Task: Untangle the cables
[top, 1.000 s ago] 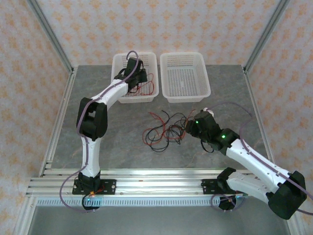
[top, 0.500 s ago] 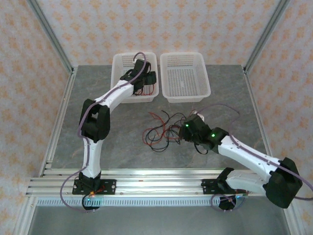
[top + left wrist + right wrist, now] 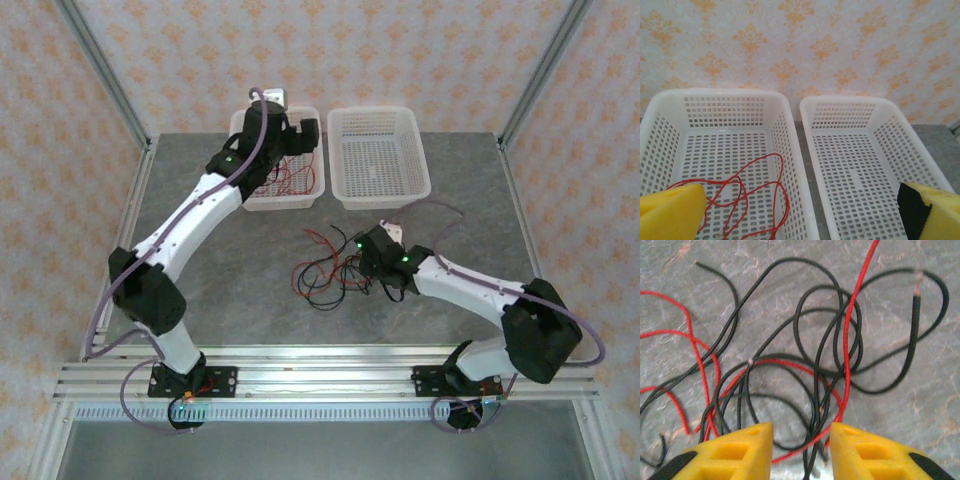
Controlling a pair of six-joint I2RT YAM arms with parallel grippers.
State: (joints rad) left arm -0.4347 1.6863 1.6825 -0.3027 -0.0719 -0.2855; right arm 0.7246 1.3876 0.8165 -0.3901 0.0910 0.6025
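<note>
- Sliding in from the right, the right tool [image 3: 802,445] is now hanging over the right edge of the tangle, while the left arm is stretching further back over the left basket [image 3: 725,92].
- The cables [image 3: 325,272] are lying in a loose heap of red and black loops mid-table; one red cable [image 3: 781,162] is already lying in the left basket.
- They are looking light, thin and limp, likely to drag neighbours along when pulled. A free end or an outer loop seems the best place to grip, not the crossed middle.
- The right tool is standing part-open just above the heap, with a black strand and a red strand running through the gap between its tips; it is gripping nothing yet.
- The left tool [image 3: 805,210] is gaping wide and carrying nothing.
- The right basket [image 3: 845,98] is sitting just beside the left one, at the far edge.
- The table [image 3: 240,260] is showing a grey, stone-like top, smooth enough for cables to slide.
- Patterned wall [image 3: 300,50] panels are closing in the space.
</note>
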